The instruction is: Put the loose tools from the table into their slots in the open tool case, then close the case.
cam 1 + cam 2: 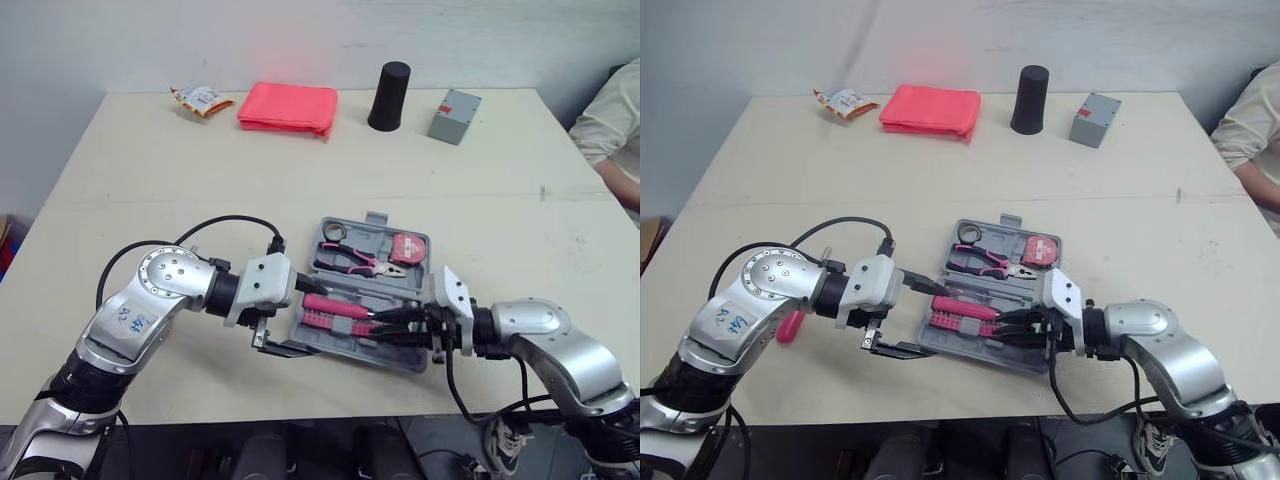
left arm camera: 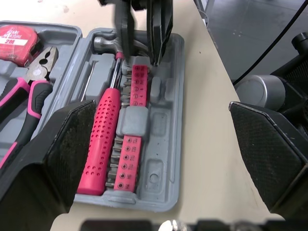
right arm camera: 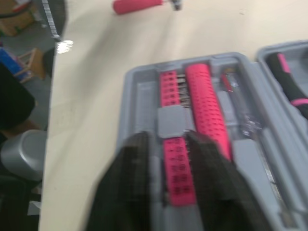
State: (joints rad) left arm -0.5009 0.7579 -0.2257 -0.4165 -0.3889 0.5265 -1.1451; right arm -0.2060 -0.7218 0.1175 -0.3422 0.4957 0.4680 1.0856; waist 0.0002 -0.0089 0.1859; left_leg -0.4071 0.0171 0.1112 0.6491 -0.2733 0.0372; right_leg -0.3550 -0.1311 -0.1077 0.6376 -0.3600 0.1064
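Head view: the loose tool lies on the table by the left arm, well apart from the case. It looks stiff, light and ready to roll; take the pink handle at its middle.

Left wrist view: the left claw is released, wide open and empty, at the case end.

Right wrist view: the right claw is closing, its fingers narrowly apart astride the bit strip.
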